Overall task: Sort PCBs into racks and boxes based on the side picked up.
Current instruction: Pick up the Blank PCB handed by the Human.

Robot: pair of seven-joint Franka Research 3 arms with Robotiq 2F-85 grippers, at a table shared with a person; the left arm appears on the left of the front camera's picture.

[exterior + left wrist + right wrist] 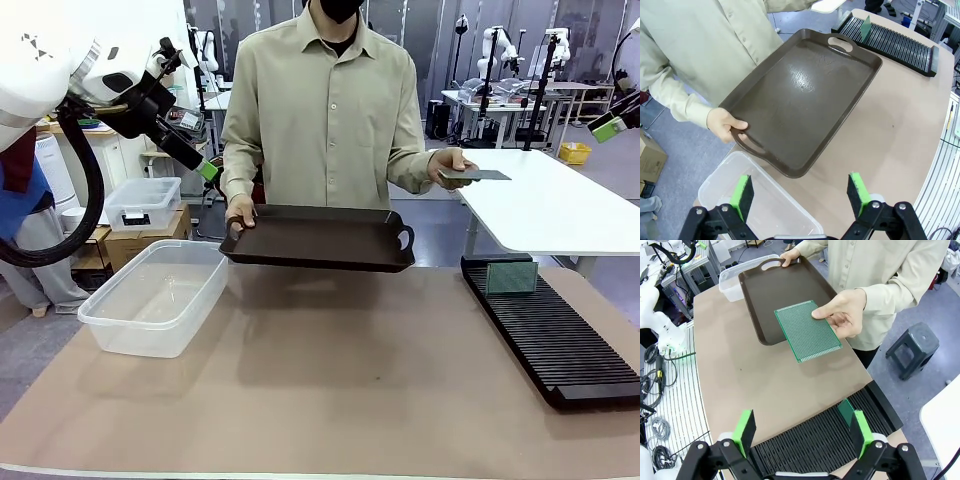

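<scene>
Resting flat in the person's hand [844, 315], the PCB [805, 332] looks light and rigid; the empty, wide-open right gripper [801, 429] should pinch its free edge

left of frame: box [140, 335] on worktop [330, 385] | centre: tray [320, 258] held over worktop's far edge, right of box | right: rack [560, 340] on worktop, running front to back | rack's far end: standing PCB [511, 277] in a slot | upper right of tray: held PCB [478, 175] in person's hand [447, 165]
</scene>
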